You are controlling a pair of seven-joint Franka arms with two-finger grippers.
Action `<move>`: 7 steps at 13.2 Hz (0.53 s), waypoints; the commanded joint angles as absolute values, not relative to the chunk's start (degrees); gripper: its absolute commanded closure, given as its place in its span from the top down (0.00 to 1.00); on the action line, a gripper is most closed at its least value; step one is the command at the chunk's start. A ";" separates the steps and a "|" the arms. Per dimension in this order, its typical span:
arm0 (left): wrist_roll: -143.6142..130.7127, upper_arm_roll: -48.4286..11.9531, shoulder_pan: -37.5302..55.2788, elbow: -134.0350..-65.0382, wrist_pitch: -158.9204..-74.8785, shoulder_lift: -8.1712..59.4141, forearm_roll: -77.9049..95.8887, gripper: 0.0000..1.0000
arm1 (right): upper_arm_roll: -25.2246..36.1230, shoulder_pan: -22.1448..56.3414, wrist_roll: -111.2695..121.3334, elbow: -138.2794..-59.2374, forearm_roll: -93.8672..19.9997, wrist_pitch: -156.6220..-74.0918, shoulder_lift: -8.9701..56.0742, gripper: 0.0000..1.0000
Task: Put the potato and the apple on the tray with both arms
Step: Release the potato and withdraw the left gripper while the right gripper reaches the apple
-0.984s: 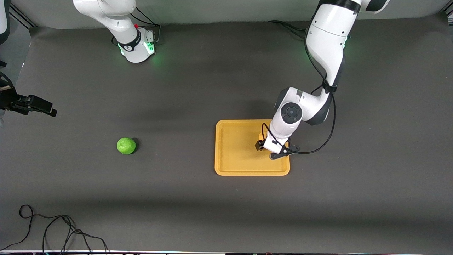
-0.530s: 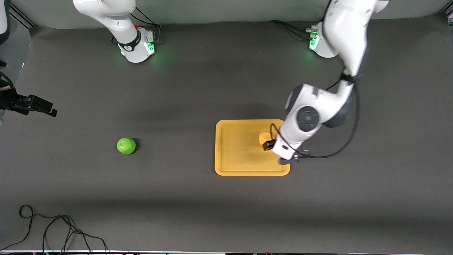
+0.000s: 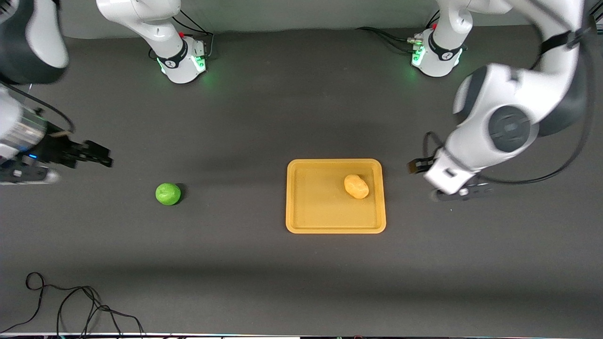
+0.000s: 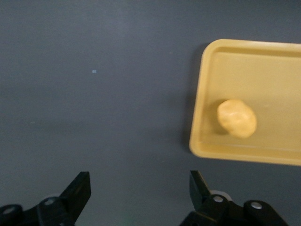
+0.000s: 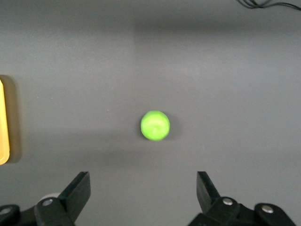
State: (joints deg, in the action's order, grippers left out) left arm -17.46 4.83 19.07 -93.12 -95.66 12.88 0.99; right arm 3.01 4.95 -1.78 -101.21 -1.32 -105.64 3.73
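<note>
Front view: left pincer [image 3: 426, 181] (spread) has left the tray [image 3: 301, 221], potato [image 3: 356, 186] lying uncovered; right pincer [image 3: 94, 157] also spread.

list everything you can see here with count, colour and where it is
tray: one, yellow-orange, on the table toward the left arm's end
potato: one, yellow-tan, lying in the tray
apple: one, bright green, on the bare table toward the right arm's end, apart from the tray
cable: one, black, loose on the table near the front camera
table: one, dark grey
left pincer: one, black, open, over bare table beside the tray
right pincer: one, black, open, above the table near the apple
</note>
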 commanded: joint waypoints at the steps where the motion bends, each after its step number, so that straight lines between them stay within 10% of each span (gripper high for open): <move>1: -8.39 4.31 12.95 -93.70 -90.99 8.54 -0.44 0.93 | 3.34 5.01 -1.76 -112.81 -1.93 -118.42 3.16 1.00; 7: 0.86 4.22 2.57 -88.86 -83.32 5.19 -0.44 0.89 | 3.43 4.92 -1.93 -122.61 -2.29 -139.46 13.78 1.00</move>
State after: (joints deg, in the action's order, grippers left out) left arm -2.56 5.03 5.11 -89.95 -84.86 5.41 0.12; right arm 3.34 4.82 -1.78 -122.56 -1.32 -135.37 10.14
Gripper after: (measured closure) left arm 0.097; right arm 0.000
